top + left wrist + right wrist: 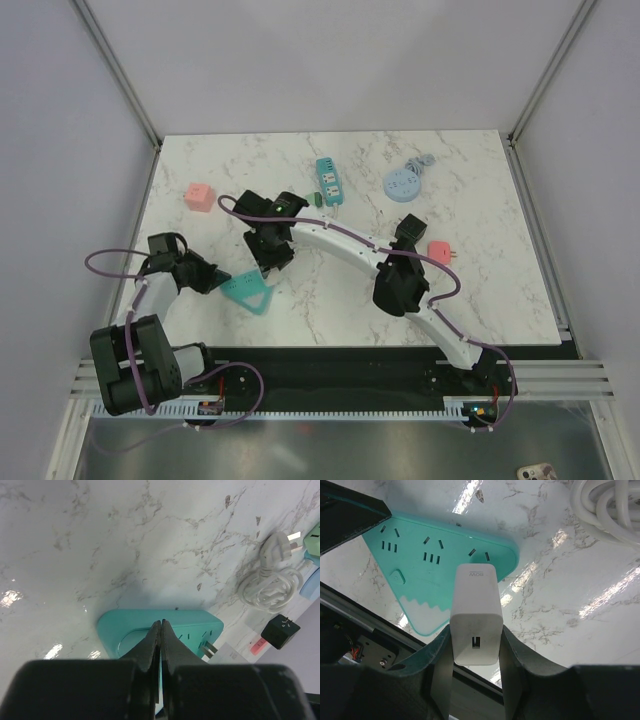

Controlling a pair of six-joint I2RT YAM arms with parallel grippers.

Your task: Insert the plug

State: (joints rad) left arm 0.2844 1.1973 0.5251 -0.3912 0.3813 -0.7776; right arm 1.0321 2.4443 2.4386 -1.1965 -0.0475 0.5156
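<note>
Your right arm stretches low from its base at the near right, across to the left-centre of the table, and the right gripper (270, 258) is clamped on the sides of the plug (476, 605). It holds the plug just over the strip (440, 560). Your left arm is folded short. The left gripper (160, 626) has its fingers pressed together with nothing between them, and its tips are at a corner of the strip; you cannot tell if they press it. The table (330, 300) is white marble and glossy, with plain pale walls and metal frame posts around it. A coiled white cable (270, 585) and a black adapter (280, 630) lie well apart from the strip. The plug is a white block with a port in its back face. In the left wrist view two bare prongs show at the strip's face. The strip is a teal rounded triangle lying flat, sockets up.
</note>
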